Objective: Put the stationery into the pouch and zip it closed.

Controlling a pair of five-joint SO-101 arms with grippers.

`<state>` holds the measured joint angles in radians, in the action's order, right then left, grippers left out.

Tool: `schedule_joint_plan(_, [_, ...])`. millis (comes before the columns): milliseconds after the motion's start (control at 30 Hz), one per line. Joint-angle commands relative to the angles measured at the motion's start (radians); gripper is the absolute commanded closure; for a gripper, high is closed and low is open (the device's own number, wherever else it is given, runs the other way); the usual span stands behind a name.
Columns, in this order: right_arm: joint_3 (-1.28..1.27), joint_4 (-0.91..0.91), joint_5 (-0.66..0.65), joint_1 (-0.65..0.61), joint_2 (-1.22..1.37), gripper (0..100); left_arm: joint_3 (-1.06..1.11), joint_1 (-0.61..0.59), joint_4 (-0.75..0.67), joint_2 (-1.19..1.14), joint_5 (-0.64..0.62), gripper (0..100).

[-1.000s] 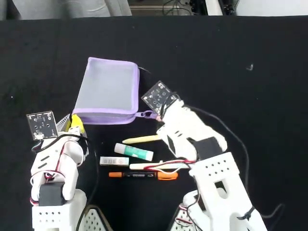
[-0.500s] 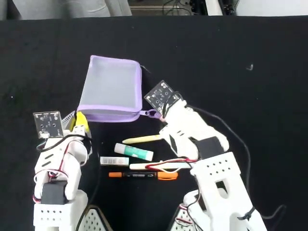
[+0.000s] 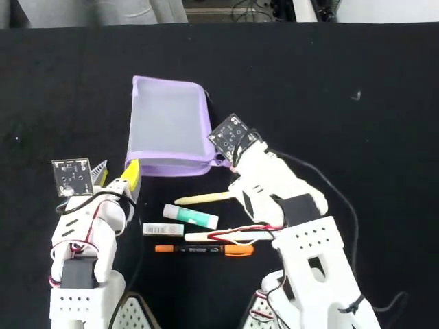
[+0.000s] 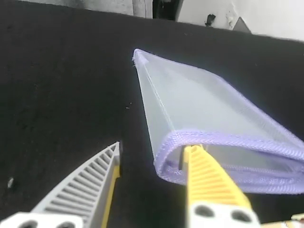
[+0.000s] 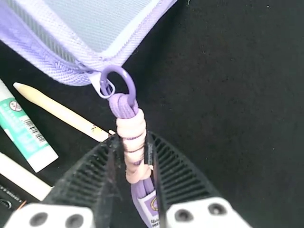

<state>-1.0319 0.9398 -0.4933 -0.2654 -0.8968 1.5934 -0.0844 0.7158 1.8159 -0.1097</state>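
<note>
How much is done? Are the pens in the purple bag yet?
Nothing is packed yet: the pencil, glue stick and orange marker lie on the table beside the pouch. In hand: the right gripper is shut on the zipper pull, and the open left gripper sits at the pouch's corner. Left to do: put the stationery in, then zip up.

black table (image 3: 384, 82), white wall (image 4: 275, 16)
</note>
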Motion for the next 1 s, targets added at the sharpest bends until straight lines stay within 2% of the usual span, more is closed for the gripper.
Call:
schedule_joint_plan(0, [0.054,0.005,-0.005,0.005,0.002,98.8,0.016,0.008,-0.075,0.006,-0.018,77])
schedule_joint_plan(133, [0.054,0.005,-0.005,0.005,0.002,98.8,0.065,0.008,-0.153,0.006,-0.018,77])
schedule_joint_plan(400, [0.054,0.005,-0.005,0.005,0.002,98.8,0.105,0.008,-0.224,0.0,-0.015,76])
schedule_joint_plan(567, [0.056,0.005,-0.005,0.009,0.002,98.8,0.107,0.008,-0.222,-0.002,-0.003,76])
schedule_joint_plan(967, [0.059,0.005,-0.005,0.009,0.002,98.8,0.107,0.038,-0.181,-0.003,0.164,76])
